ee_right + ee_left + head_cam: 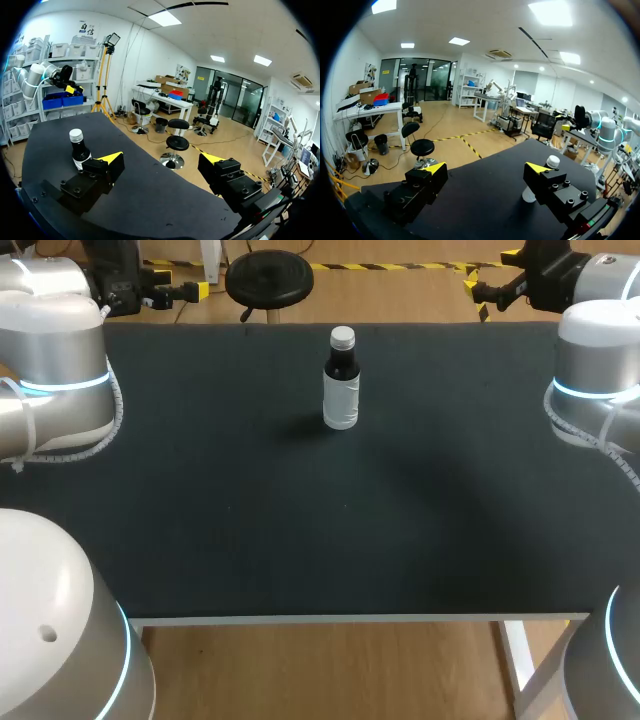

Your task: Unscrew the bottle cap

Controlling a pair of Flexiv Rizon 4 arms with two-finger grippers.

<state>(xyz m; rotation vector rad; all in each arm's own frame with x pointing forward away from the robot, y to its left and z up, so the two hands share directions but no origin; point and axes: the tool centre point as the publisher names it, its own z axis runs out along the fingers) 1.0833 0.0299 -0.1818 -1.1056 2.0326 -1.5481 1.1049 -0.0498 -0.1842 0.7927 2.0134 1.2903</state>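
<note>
A small bottle [341, 390] with dark liquid, a white label and a white cap [343, 337] stands upright on the black table [300, 540], toward the far middle. My left gripper [178, 292] hovers at the far left edge and my right gripper [490, 275] at the far right edge, both well away from the bottle. In the left wrist view the gripper [486, 169] is open and empty, and the bottle [551, 162] peeks out behind one finger. In the right wrist view the gripper [161, 159] is open and empty, with the bottle [79, 150] beyond and beside one finger.
Nothing else lies on the table. My left arm [55, 360] and right arm [595, 370] stand over the left and right edges. The bottle stands alone, with bare black surface on every side.
</note>
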